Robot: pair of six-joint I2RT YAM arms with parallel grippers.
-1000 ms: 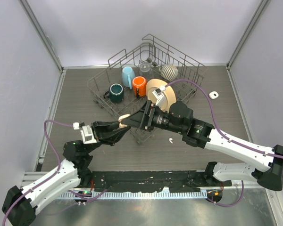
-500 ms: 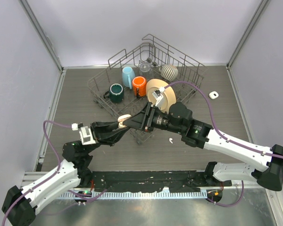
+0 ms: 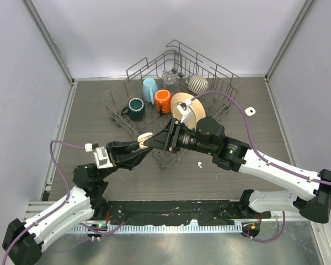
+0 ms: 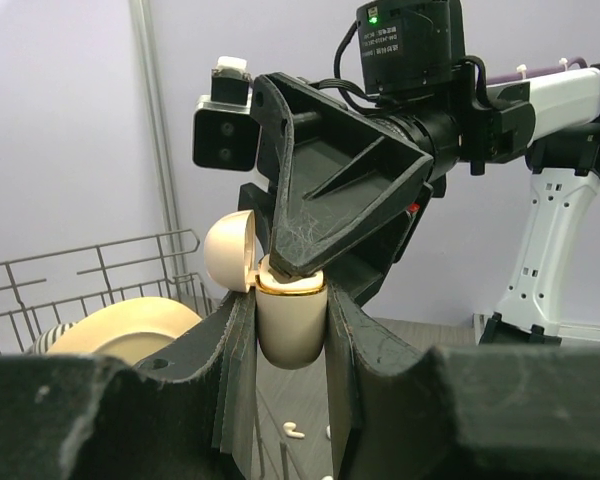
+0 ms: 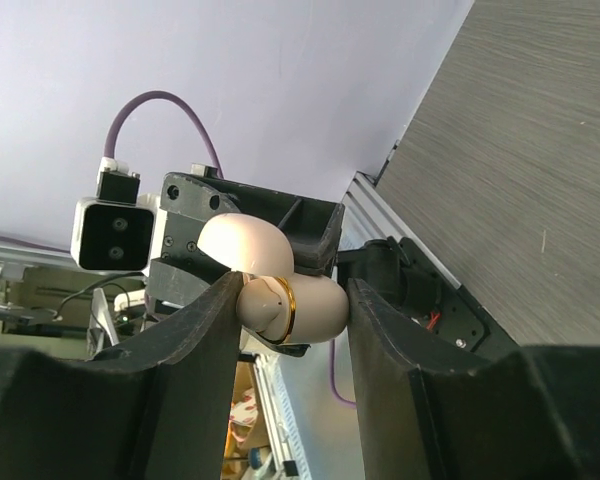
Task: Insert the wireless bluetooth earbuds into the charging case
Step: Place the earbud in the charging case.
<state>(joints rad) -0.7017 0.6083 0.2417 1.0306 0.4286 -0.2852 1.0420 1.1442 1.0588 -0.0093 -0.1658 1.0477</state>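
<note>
Right gripper closed on the case. Case (image 5: 305, 308), lid open, pinched by left gripper (image 4: 291, 310) and right gripper (image 5: 292, 300). Earbud (image 3: 199, 164) still loose, none inserted.

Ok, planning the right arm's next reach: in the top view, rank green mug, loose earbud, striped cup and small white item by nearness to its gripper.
1. Green mug, just beyond the right gripper, slightly left.
2. Earbud, on the table, near right.
3. Striped cup, far back.
4. White item, far right.
</note>
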